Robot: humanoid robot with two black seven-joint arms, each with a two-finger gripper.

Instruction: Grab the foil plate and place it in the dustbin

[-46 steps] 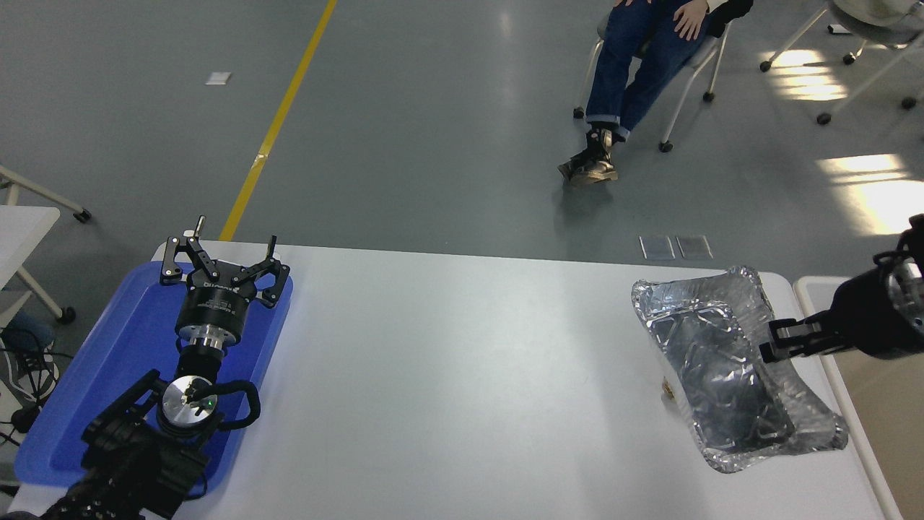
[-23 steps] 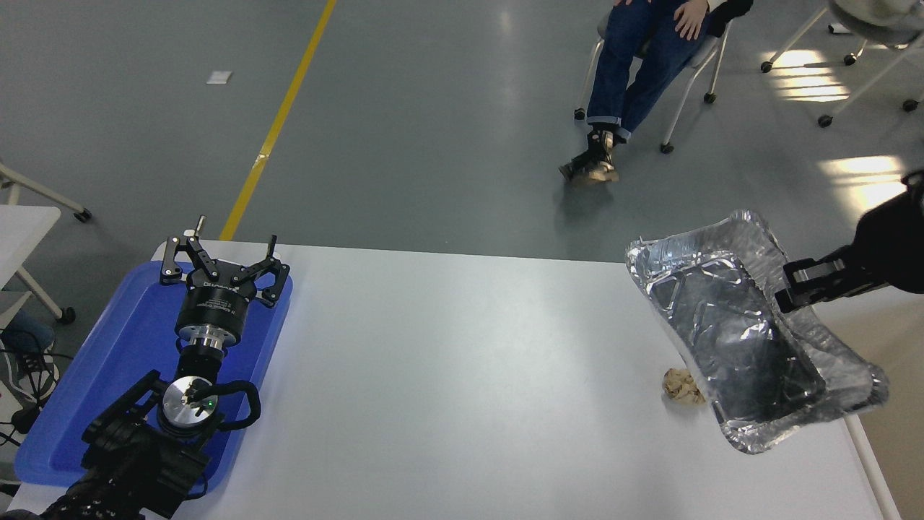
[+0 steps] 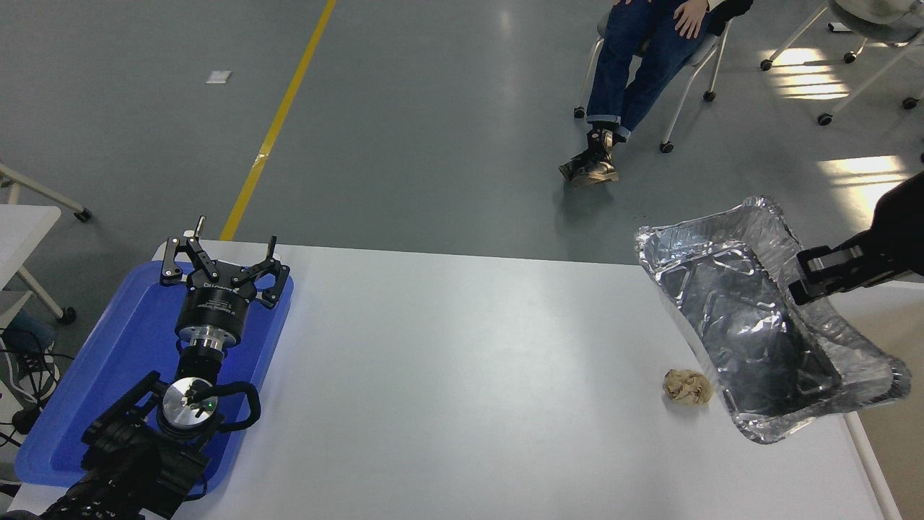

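The foil plate [image 3: 751,332], a crinkled silver tray, hangs tilted above the table's right end, its near corner out over the table edge. My right gripper [image 3: 807,278] comes in from the right edge and is shut on the plate's right rim. Only a strip of the dustbin [image 3: 875,469] shows at the lower right corner: a white rim with a beige inside, below and to the right of the plate. My left gripper [image 3: 220,251] is parked open over the blue tray at the lower left.
A small crumpled beige paper ball [image 3: 687,386] lies on the white table [image 3: 462,361] just left of the plate. The blue tray [image 3: 130,347] fills the table's left end. A person [image 3: 635,65] sits on a chair beyond the table.
My right gripper has lifted the foil plate off the table and carried it up and to the right. The paper ball that it covered now shows. The left arm has not moved.
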